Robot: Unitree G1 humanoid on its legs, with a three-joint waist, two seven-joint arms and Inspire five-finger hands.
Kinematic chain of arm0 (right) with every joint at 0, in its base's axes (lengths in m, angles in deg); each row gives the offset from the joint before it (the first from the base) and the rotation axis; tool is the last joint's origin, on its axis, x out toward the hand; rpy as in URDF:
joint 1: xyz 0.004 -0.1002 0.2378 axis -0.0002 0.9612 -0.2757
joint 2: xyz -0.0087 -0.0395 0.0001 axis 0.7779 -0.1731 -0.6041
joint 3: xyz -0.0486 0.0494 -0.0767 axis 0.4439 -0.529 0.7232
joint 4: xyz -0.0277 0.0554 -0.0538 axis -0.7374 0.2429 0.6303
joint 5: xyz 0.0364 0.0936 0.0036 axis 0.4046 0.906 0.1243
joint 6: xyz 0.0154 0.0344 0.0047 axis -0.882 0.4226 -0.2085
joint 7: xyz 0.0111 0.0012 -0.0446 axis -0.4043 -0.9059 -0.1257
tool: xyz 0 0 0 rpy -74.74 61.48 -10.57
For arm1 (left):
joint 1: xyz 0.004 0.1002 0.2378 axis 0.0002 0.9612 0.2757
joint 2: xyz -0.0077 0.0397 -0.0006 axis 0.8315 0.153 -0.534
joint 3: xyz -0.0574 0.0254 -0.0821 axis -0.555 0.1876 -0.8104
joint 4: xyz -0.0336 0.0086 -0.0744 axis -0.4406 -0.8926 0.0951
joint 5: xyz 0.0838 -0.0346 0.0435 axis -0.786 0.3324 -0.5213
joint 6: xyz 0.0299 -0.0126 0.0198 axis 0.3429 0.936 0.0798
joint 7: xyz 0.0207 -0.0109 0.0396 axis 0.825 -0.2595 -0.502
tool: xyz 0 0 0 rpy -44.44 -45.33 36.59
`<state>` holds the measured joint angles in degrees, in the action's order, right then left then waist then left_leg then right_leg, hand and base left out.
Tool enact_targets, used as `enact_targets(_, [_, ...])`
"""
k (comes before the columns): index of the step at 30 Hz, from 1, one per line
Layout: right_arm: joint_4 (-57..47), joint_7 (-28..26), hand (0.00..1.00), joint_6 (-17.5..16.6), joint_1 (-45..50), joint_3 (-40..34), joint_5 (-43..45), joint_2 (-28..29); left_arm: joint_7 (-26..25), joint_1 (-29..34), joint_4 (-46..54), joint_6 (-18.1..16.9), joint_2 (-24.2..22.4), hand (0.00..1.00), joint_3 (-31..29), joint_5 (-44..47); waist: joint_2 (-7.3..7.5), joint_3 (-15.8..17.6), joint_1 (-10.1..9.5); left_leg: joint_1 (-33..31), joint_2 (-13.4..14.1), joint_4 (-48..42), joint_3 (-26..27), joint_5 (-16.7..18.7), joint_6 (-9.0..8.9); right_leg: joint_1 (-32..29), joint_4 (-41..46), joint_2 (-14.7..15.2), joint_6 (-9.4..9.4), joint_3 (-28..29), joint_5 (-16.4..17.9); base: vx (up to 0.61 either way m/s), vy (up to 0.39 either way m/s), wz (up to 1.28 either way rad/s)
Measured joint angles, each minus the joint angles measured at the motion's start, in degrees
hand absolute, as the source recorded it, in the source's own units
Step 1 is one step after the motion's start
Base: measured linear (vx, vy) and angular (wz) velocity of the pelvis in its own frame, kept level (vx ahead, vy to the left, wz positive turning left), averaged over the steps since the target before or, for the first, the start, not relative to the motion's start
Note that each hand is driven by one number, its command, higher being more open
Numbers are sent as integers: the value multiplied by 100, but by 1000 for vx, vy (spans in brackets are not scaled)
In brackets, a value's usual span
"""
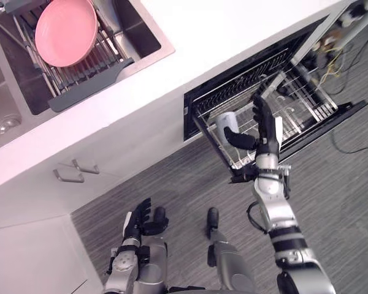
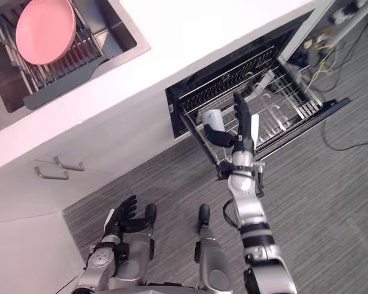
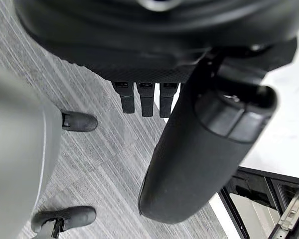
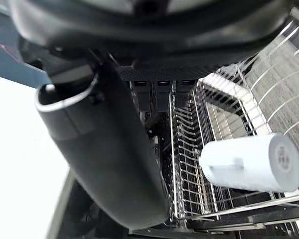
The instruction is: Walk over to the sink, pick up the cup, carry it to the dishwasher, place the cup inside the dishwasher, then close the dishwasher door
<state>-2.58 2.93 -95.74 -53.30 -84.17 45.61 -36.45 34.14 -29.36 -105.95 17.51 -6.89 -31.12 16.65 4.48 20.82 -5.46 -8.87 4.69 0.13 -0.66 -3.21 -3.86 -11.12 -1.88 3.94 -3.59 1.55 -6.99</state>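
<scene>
A white cup (image 1: 226,120) lies on its side in the wire rack (image 1: 297,101) of the open dishwasher; the right wrist view shows the cup (image 4: 249,163) resting on the wires, clear of my fingers. My right hand (image 1: 265,125) hovers over the rack just beside the cup, open, with fingers straight and thumb spread toward the cup. The dishwasher door (image 1: 340,116) is let down toward the floor with the rack pulled out over it. My left hand (image 1: 141,219) hangs low near the carpet, open and holding nothing.
The white counter (image 1: 221,37) runs above the dishwasher. At the far left is the steel sink (image 1: 144,37), with a pink plate (image 1: 66,30) on a grey drying rack (image 1: 89,82). Cabinet handles (image 1: 73,171) are below it. Loose cables (image 1: 331,58) lie beyond the door.
</scene>
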Motion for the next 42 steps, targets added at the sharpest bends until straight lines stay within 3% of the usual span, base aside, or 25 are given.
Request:
enact_targets(6, [-753,-172,90,-224,1286,-19,-44,339,91,55,-591,115,-27,90,-151,-168,7,-637,151,352,-3,5,-49,107,-17,425,-55,19,-21,-102,117,39,7,7])
enact_targets(13, [-1194,-355,90,-341,2357,45,-120,739,101,246,-1107,189,-126,90,-373,-259,-171,-1261,182,590,2,-8,-168,208,-94,768,-114,26,-51,-246,230,-14,-4,9])
enact_targets(17, [-1456,-370,90,-347,2578,135,-261,757,85,293,-1131,203,-198,90,-423,-257,-261,-1330,183,561,-2,-64,-349,227,-67,859,-120,37,-16,-417,261,-23,-6,24])
enact_targets(20, [-1907,-344,90,-359,2642,225,-274,755,86,297,-1098,187,-250,90,-444,-264,-299,-1339,185,186,-22,-555,-655,378,-32,950,-89,61,2,-813,324,-29,2,55])
enact_targets(21, [-1992,-334,90,-376,2641,215,-274,755,87,296,-1094,181,-241,90,-443,-272,-306,-1342,194,97,2,-628,-584,428,-5,968,-88,74,14,-925,326,-33,0,98])
enact_targets(24, [-2124,-193,90,-500,2497,162,-274,576,72,290,-1075,167,-215,90,-423,-262,-325,-1338,210,-76,461,-864,851,408,109,1040,53,246,-41,-1465,514,8,32,94])
enact_targets(26, [-2049,-175,90,-498,2255,182,-368,430,38,286,-1029,156,-237,90,-406,-258,-347,-1332,124,-74,491,-968,1200,386,42,1046,225,372,-166,-1574,693,39,81,41])
enact_targets(28, [-1986,-185,90,-498,2091,297,-511,438,-14,275,-1010,137,-218,90,-360,-260,-320,-1322,74,-75,402,-1093,1216,507,-12,1067,335,496,-221,-1553,745,92,155,9])
enact_targets(30, [-1954,-202,90,-498,1966,436,-606,459,-34,274,-1010,117,-196,90,-324,-259,-297,-1309,76,-89,272,-1452,1218,823,54,1079,663,706,-332,-1546,982,132,185,8])
enact_targets(32, [-1904,-199,90,-498,1930,436,-698,461,-33,282,-1023,103,-155,90,-310,-261,-174,-1259,78,-114,81,-2006,1215,1304,154,998,1434,1071,-500,-1546,1533,145,187,15])
enact_targets(33, [-1887,-198,90,-497,1928,435,-718,456,-36,281,-1024,94,-134,90,-302,-258,-188,-1266,94,-97,25,-2100,1193,1421,187,990,1693,1161,-553,-1543,1604,168,166,16])
enact_targets(35, [-1724,-201,90,-485,1871,446,-772,412,-73,273,-1053,85,-79,90,-219,-257,-170,-1259,156,-47,-33,-2263,1136,1633,238,586,2745,1315,-404,-1355,1626,196,180,21])
enact_targets(36, [-1639,-203,90,-420,1868,450,-775,418,-76,272,-1034,90,-33,90,-192,-263,-94,-1221,192,89,-114,-2273,1013,1686,301,310,3537,1368,-183,-1026,1483,288,205,46])
enact_targets(37, [-1570,-205,90,-381,1853,449,-780,417,-83,265,-1000,87,-20,90,-189,-262,-42,-1179,247,252,-143,-2212,876,1737,343,55,4179,1343,-10,-718,1444,259,161,49])
enact_targets(38, [-1549,-205,90,-377,1853,449,-782,420,-86,267,-1008,92,-8,90,-186,-262,-59,-1170,278,286,-148,-2197,829,1748,356,13,4253,1311,-23,-654,1490,285,10,59])
enact_targets(40, [-1529,-219,90,-369,1746,448,-896,379,-147,277,-1065,142,14,90,-187,-261,-39,-1181,357,558,-161,-1932,574,1778,352,-277,4236,727,20,-351,2086,286,-42,59])
enact_targets(42, [-1535,-222,90,-370,1546,443,-939,274,-145,272,-1099,157,6,90,-183,-262,-50,-1175,381,743,-154,-1699,427,1750,300,-640,3791,242,92,-203,2153,352,-92,59])
